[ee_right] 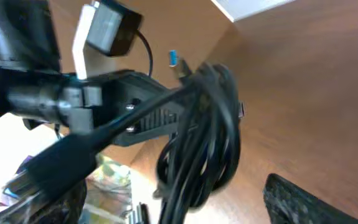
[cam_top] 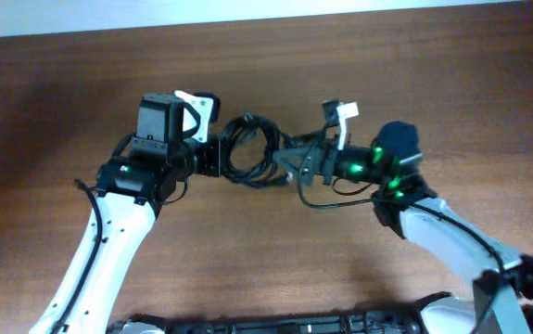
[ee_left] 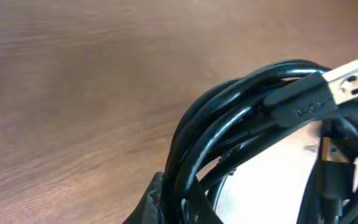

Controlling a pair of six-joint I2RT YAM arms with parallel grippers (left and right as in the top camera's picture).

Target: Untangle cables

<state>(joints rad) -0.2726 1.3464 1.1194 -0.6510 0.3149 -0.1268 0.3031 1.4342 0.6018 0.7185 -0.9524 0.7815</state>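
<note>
The cables (cam_top: 247, 148) are one tangled bundle of black loops, held up over the wooden table (cam_top: 266, 250) between my two grippers. My left gripper (cam_top: 212, 156) is shut on the bundle's left side. In the left wrist view the cords (ee_left: 228, 124) run down into the jaws (ee_left: 185, 208), and a silvery USB plug (ee_left: 353, 84) sticks out at the upper right. My right gripper (cam_top: 289, 165) is at the bundle's right side. In the right wrist view the loops (ee_right: 207, 130) hang between its spread fingers (ee_right: 172, 205), one finger (ee_right: 297, 199) well apart from them.
The right arm's own thicker black wire (cam_top: 331, 199) loops below its wrist. The left arm's gripper body (ee_right: 129, 118) and camera (ee_right: 107, 28) fill the right wrist view's left side. A white strip (cam_top: 340, 7) runs along the table's far edge.
</note>
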